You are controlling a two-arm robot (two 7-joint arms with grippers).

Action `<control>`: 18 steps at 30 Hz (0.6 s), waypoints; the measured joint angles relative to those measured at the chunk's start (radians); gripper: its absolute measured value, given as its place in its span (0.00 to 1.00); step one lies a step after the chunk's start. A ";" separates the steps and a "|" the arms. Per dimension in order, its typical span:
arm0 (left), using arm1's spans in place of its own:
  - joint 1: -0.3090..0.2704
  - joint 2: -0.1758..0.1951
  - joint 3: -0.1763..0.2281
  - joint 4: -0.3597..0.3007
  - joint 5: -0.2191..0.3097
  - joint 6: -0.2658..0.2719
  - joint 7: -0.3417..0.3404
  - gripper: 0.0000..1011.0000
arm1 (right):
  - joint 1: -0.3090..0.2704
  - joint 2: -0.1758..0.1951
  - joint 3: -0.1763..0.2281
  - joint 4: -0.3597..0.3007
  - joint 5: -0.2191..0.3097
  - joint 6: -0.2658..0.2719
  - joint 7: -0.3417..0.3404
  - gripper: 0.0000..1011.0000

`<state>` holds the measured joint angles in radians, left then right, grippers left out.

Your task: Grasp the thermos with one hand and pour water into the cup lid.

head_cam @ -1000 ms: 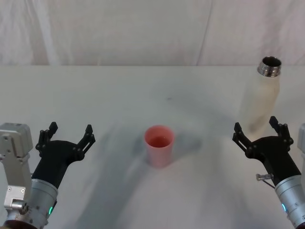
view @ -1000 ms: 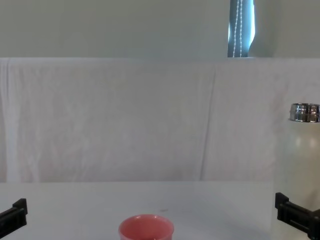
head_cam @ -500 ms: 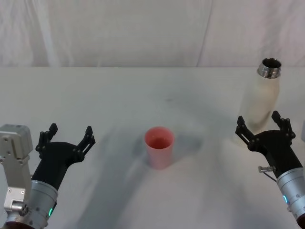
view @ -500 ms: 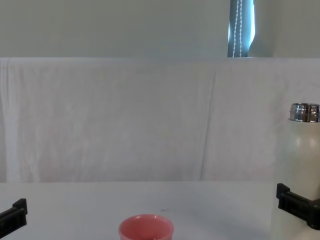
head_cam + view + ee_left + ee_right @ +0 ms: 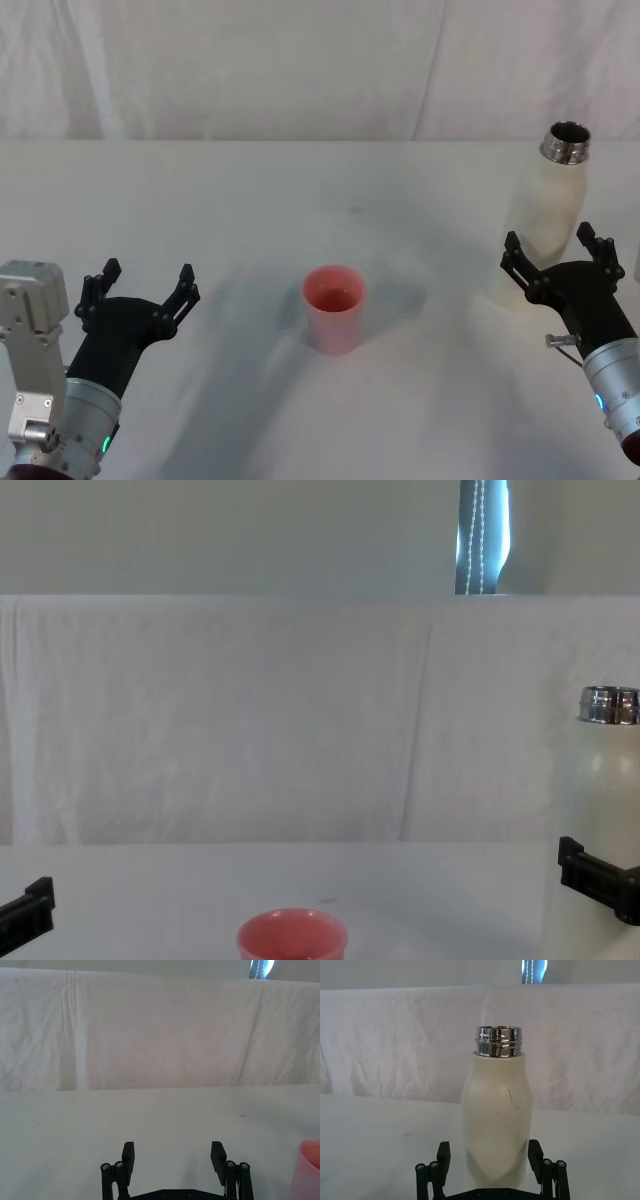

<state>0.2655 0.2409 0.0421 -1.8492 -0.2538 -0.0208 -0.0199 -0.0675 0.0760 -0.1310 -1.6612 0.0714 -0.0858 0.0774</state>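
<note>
- Progress check: right claw [image 5: 559, 258] has crept forward over the last second, so its fingers now sit just short of the thermos [image 5: 543, 217] at about mid-height of the body, where a second ago they were further from it.
- Right wrist view backs that up: thermos [image 5: 496, 1125] stands between the two fingertips [image 5: 443, 1152], with a gap showing on the left side only. So the jaws are wide and not gripping anything yet.
- Thermos is upright at the far right of the desk [image 5: 250, 200], cap off, steel neck open at the top. It hasn't budged.
- Cup [image 5: 334, 306] sits mid-desk, well apart from the thermos and nearer the robot. Chest view catches just its pink rim [image 5: 292, 935] at the bottom edge.
- Left claw [image 5: 138, 291] is parked low on the left side, jaws spread wide, nothing in them. Same spot as before, so it looks like the idle arm here.
- My read: approach is nearly done and the next thing is closing on the bottle. The grip looks about halfway up a tall bottle, so I'd guess it could tip a bit once lifted and tilted toward the cup.
</note>
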 joint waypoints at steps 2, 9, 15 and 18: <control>0.000 0.000 0.000 0.000 0.000 0.000 0.000 0.99 | 0.008 -0.004 0.003 0.010 -0.004 -0.002 0.000 0.99; 0.000 0.000 0.000 0.000 0.000 0.000 0.000 0.99 | 0.031 -0.017 0.017 0.039 -0.002 -0.007 0.004 0.99; 0.000 0.000 0.000 0.000 0.000 0.000 0.000 0.99 | 0.043 -0.026 0.026 0.055 0.020 -0.011 0.017 0.99; 0.000 0.000 0.000 0.000 0.000 0.000 0.000 0.99 | 0.049 -0.029 0.027 0.061 0.029 -0.013 0.022 0.99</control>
<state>0.2655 0.2410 0.0422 -1.8492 -0.2538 -0.0208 -0.0199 -0.0187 0.0474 -0.1038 -1.6000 0.1006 -0.0988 0.0998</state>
